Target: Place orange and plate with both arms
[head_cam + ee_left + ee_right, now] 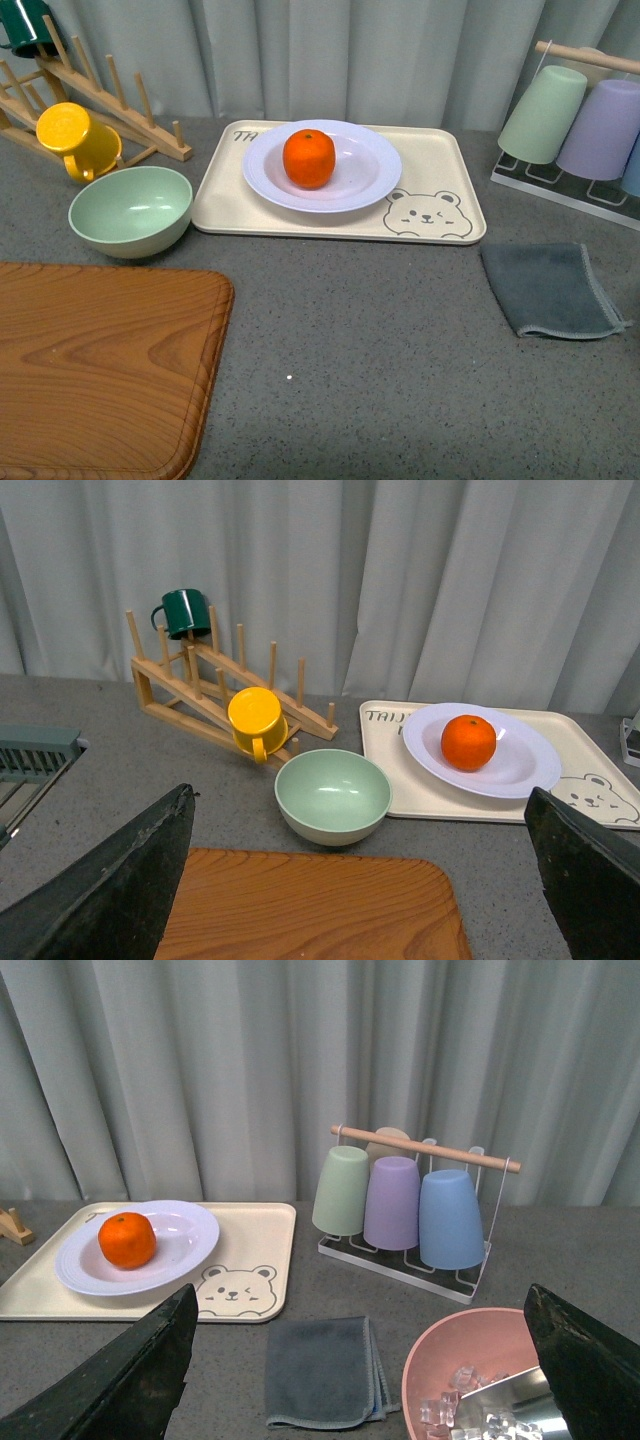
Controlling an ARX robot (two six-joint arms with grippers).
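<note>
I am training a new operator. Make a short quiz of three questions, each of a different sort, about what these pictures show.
1. True or false: the orange lies on the plate.
2. Multiple choice: what does the plate rest on? A) the board B) the bear tray C) the cloth
3. Fill in: the yellow cup hangs on the wooden ____.

Key:
1. True.
2. B.
3. Rack.
Both grippers, left and right, stand open and empty, away from the plate.
</note>
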